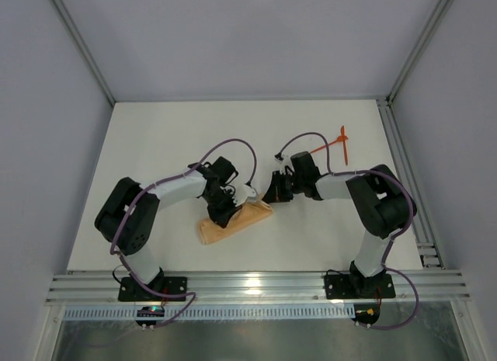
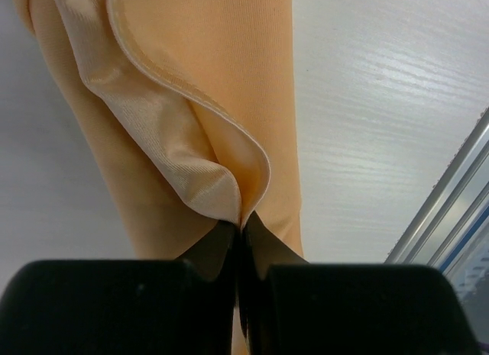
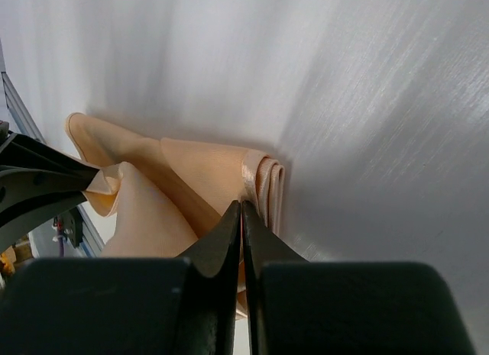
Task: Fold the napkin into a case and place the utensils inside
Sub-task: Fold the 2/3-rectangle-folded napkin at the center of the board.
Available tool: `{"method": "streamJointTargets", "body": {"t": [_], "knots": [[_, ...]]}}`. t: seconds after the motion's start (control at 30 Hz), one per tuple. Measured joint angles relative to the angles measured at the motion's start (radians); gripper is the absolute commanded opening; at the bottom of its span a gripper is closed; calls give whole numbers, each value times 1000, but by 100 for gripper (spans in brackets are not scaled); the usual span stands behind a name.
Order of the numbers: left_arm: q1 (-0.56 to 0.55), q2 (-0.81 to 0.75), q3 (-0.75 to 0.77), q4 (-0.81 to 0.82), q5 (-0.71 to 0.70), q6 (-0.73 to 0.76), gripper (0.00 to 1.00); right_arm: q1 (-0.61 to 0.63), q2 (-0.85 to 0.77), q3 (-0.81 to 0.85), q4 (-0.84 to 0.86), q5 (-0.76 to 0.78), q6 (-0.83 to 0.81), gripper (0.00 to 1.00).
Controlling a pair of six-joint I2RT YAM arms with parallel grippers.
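While left pincer (image 2: 241, 222) pinches napkin (image 2: 229, 65) hem — right pincer (image 3: 241, 207) alongside.

I see the left tool (image 1: 230, 212) and right tool (image 1: 269, 198) crowding the napkin (image 1: 237, 225) near the front edge of the tabletop (image 1: 155, 136), barely a gap between them. Open room lies far left; the utensils (image 1: 335, 144) occupy the far right corner.

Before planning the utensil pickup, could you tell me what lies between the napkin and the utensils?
In the top view, the right gripper, its wrist and a looping cable lie between the napkin and the utensils.
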Motion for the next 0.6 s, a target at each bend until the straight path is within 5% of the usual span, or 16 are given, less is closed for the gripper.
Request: {"method": "streamJointTargets", "body": {"t": [0.3,0.6], "knots": [[73,-37,-2,-84,-6,26,13,1,0,-37,77,-11,28,6],[145,-13,10,-106,-62,55,5,31,-3,-75,149,-9,69,6]]}}
